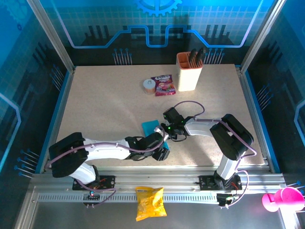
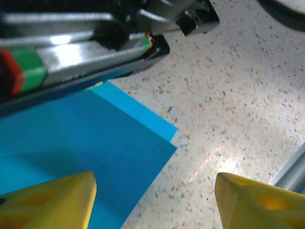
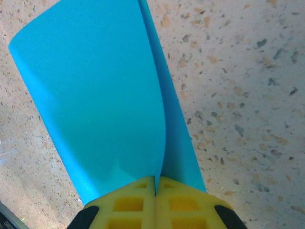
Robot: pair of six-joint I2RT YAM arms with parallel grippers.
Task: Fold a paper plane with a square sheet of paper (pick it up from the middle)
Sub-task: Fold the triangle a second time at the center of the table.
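right gripper [image 3: 156,188]: yellow fingertips pressed together, pinching one edge of the square sheet of paper [image 3: 95,95]
left gripper [image 2: 152,202]: fingers spread wide, holding nothing; one finger [image 2: 52,202] is over the sheet, the other over bare table; can't tell if they touch
sheet state: cyan-blue, folded over itself, top layer bowed up off the lower one
sheet position: front-centre of the table [image 1: 105,109], between the two wrists
far side: red-purple snack packet [image 1: 163,85], small round roll [image 1: 149,86] just beside it, orange-tan holder [image 1: 189,71] with dark handles
front rail: yellow crisp bag [image 1: 149,202] in the middle, pink cup [image 1: 281,199] at the right end
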